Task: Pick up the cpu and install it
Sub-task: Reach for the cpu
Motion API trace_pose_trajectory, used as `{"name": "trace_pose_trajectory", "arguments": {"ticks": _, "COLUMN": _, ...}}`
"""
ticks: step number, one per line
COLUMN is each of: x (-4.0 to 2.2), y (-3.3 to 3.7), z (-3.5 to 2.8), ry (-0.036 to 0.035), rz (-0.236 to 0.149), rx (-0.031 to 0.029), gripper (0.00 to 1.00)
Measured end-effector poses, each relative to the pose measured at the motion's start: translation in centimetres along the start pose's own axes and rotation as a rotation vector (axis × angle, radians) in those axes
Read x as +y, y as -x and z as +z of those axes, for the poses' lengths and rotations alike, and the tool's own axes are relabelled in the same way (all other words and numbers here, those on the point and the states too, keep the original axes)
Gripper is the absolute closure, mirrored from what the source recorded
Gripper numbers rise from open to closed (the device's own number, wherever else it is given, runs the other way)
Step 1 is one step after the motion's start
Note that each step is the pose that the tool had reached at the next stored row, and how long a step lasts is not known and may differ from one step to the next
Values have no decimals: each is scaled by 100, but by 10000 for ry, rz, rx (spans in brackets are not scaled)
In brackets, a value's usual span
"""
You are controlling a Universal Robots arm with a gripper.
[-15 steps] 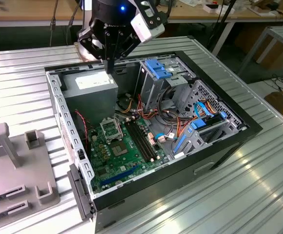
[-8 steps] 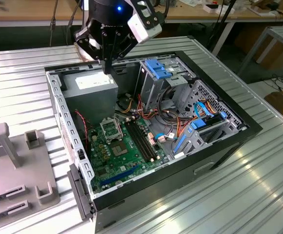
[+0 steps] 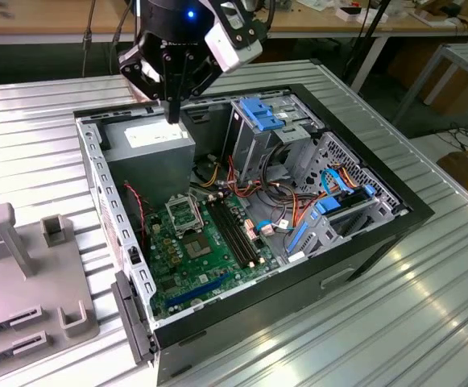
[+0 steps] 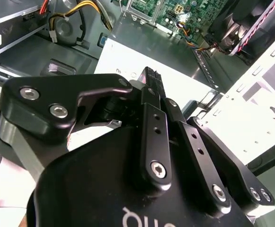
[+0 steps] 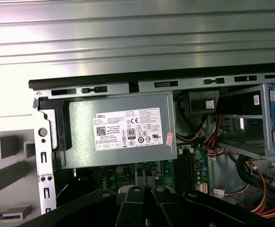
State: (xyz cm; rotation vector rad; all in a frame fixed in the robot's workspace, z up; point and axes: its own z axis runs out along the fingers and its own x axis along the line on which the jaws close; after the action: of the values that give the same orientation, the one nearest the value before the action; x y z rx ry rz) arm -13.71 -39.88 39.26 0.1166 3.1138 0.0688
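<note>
The small flat grey cpu cannot be made out. The hinged silver socket frame lies on the green motherboard, well apart from the black gripper. The gripper's fingers are pressed together above the grey metal power supply box.

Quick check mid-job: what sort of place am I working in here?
Probably a robotics lab or workshop: an open computer case lies on a ribbed metal table, with wooden workbenches behind it.
</note>
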Motion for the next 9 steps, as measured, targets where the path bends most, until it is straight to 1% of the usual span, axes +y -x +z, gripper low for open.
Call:
{"name": "trace_pose_trajectory", "arguments": {"ticks": 5, "x": -5, "y": -61, "z": 4, "ry": 0, "rz": 1, "rx": 0, "gripper": 87}}
{"name": "trace_pose_trajectory", "arguments": {"ticks": 9, "x": -7, "y": -90, "z": 6, "ry": 0, "rz": 1, "rx": 1, "gripper": 87}}
